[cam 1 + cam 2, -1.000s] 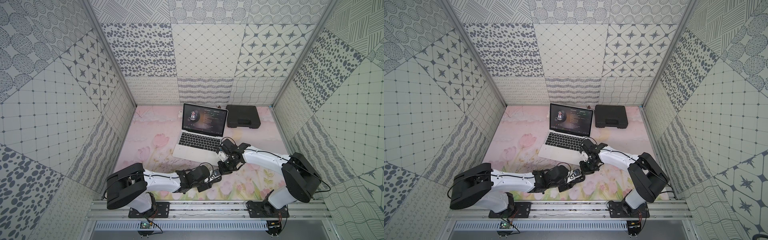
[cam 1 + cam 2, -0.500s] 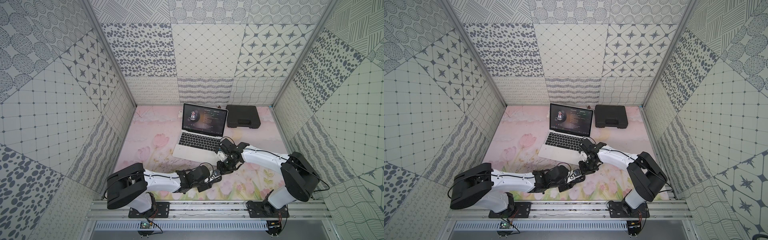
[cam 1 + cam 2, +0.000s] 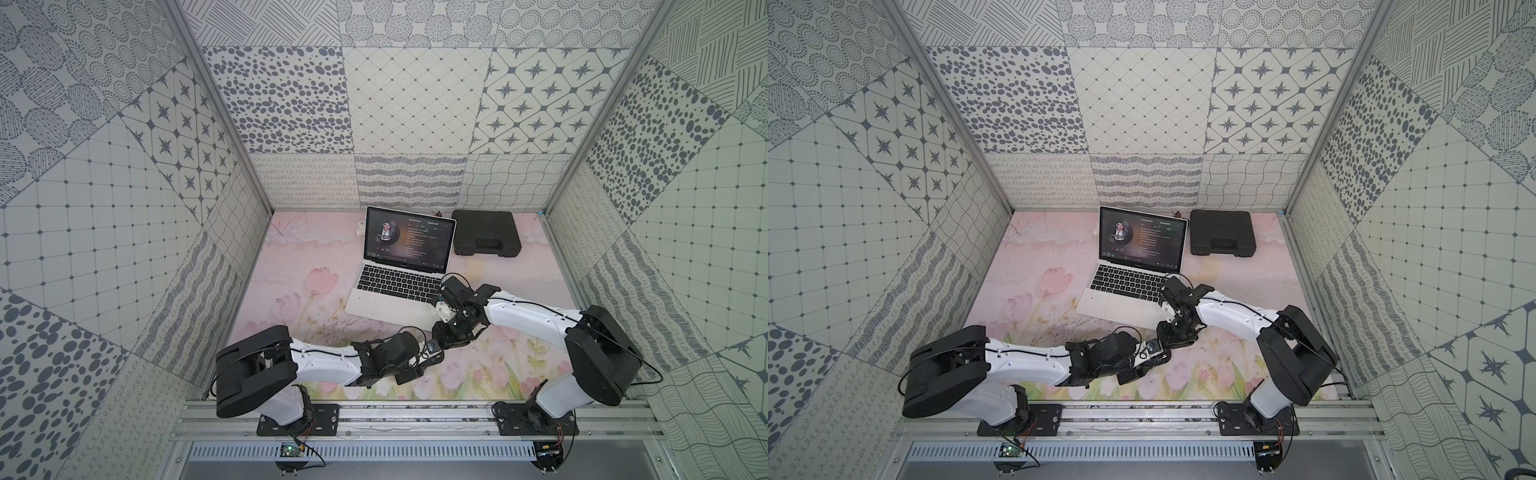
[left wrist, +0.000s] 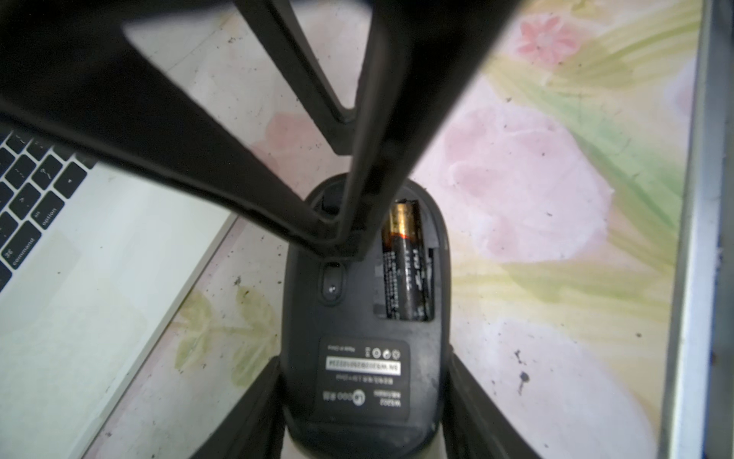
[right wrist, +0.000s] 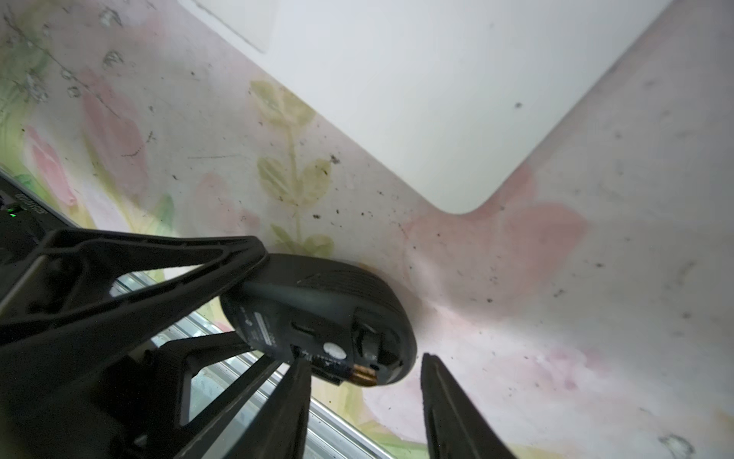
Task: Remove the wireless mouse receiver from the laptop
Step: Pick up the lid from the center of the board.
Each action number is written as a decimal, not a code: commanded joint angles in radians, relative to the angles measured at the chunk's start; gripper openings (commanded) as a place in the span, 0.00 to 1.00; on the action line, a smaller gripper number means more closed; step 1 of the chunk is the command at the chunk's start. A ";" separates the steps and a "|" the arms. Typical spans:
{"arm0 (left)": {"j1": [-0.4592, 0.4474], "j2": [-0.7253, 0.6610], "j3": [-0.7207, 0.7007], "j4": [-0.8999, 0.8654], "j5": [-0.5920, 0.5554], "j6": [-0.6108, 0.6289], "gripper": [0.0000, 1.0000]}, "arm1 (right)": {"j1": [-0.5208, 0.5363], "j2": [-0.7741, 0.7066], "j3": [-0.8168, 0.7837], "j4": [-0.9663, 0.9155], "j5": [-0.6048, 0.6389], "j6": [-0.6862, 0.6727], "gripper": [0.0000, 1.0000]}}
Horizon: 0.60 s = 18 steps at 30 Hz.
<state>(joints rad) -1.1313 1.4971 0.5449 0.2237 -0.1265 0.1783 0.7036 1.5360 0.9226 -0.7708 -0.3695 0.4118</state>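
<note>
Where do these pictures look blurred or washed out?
Left wrist view: the right hand's fingers, close to the lens, are a soft dark blur, the mouse label sharper. Right wrist view: the laptop is washed out white. Both top views: evenly lit, sharp.

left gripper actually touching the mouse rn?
Touching. Left wrist view: the left gripper clamps both sides of the upturned mouse. Right wrist view shows one finger pressed flat against its shell.
</note>
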 commanded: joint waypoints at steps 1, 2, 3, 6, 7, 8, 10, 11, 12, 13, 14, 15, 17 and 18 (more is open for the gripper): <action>0.001 0.004 -0.017 0.022 0.005 0.010 0.02 | -0.050 -0.066 0.009 0.002 0.023 0.009 0.53; 0.001 0.003 -0.017 0.022 0.005 0.010 0.02 | -0.066 -0.079 0.004 0.003 0.017 0.011 0.54; 0.002 0.003 -0.017 0.022 0.004 0.010 0.02 | -0.078 -0.089 0.002 0.005 0.012 0.012 0.54; 0.006 0.005 -0.021 0.023 0.009 0.010 0.01 | -0.100 -0.114 -0.008 0.010 0.022 0.005 0.54; 0.008 0.005 -0.022 0.025 0.016 0.010 0.01 | -0.113 -0.119 -0.014 0.018 0.020 -0.005 0.54; 0.013 0.002 -0.025 0.027 0.023 0.010 0.01 | -0.129 -0.125 -0.022 0.034 0.018 -0.019 0.53; 0.021 0.003 -0.026 0.025 0.036 0.006 0.01 | -0.169 -0.145 -0.044 0.076 0.035 -0.026 0.53; 0.024 0.000 -0.026 0.025 0.041 0.005 0.02 | -0.190 -0.155 -0.054 0.100 0.035 -0.024 0.53; 0.028 -0.001 -0.027 0.025 0.049 0.005 0.03 | -0.206 -0.156 -0.062 0.119 0.037 -0.024 0.53; 0.030 -0.003 -0.026 0.024 0.050 0.006 0.03 | -0.215 -0.152 -0.064 0.123 0.046 -0.025 0.53; 0.032 -0.005 -0.026 0.019 0.050 0.006 0.03 | -0.221 -0.146 -0.061 0.123 0.055 -0.030 0.53; 0.031 -0.006 -0.025 0.014 0.050 0.010 0.03 | -0.232 -0.139 -0.059 0.120 0.071 -0.047 0.54; 0.031 -0.011 -0.026 0.010 0.048 0.012 0.03 | -0.240 -0.135 -0.049 0.104 0.163 -0.091 0.53; 0.031 -0.015 -0.029 0.010 0.050 0.012 0.03 | -0.236 -0.134 -0.041 0.100 0.236 -0.118 0.54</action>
<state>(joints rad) -1.1076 1.4940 0.5240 0.2573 -0.1001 0.1783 0.4683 1.4014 0.8707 -0.6956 -0.2699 0.3664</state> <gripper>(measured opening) 0.595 0.535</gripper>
